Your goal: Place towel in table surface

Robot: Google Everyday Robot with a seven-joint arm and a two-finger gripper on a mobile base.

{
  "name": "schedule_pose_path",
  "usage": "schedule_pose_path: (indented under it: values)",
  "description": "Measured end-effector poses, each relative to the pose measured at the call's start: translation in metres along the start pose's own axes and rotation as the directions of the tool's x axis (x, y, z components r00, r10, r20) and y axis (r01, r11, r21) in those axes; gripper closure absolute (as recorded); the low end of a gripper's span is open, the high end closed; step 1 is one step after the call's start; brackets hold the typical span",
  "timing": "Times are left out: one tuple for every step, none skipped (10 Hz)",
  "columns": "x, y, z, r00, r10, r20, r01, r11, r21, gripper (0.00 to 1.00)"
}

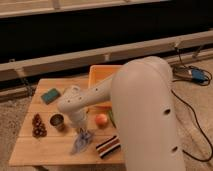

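Low over the table (47,148) — claw (80,131) directly above the crumpled towel (81,143), at its peak; whether it grips cannot be told.

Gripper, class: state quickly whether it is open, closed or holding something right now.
Gripper: cannot be told; it is low over the table, directly above the crumpled towel.

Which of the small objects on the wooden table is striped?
The dark-and-white striped block at the front edge, right of the bluish towel under the gripper; nothing else has stripes.
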Motion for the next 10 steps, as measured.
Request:
schedule_pose_path:
  values:
    - [0.003,-0.006,-0.014,1.0,0.007,0.003,-0.007,1.0,0.01,1.0]
    - [0.005,-0.006,-0.03,1.0,0.004,0.009,-0.004,1.0,0.012,1.0]
    - [0.007,-0.007,-0.05,1.0,0.005,0.015,-0.005,1.0,0.012,1.0]
    - [0.008,-0.008,-0.07,1.0,0.005,0.024,-0.006,1.0,0.012,1.0]
    - [0.009,-0.007,-0.093,0.999,0.004,0.035,-0.005,1.0,0.012,1.0]
    - [0.008,-0.007,-0.114,0.999,0.005,0.042,-0.005,1.0,0.01,1.0]
    - [0.008,-0.007,-0.134,0.999,0.005,0.052,-0.005,1.0,0.009,1.0]
    - [0.008,-0.008,-0.152,0.998,0.005,0.064,-0.005,1.0,0.007,1.0]
    - [0.008,-0.009,-0.168,0.997,0.005,0.081,-0.006,1.0,0.003,1.0]
    - [0.008,-0.009,-0.182,0.994,0.004,0.107,-0.004,1.0,-0.003,1.0]
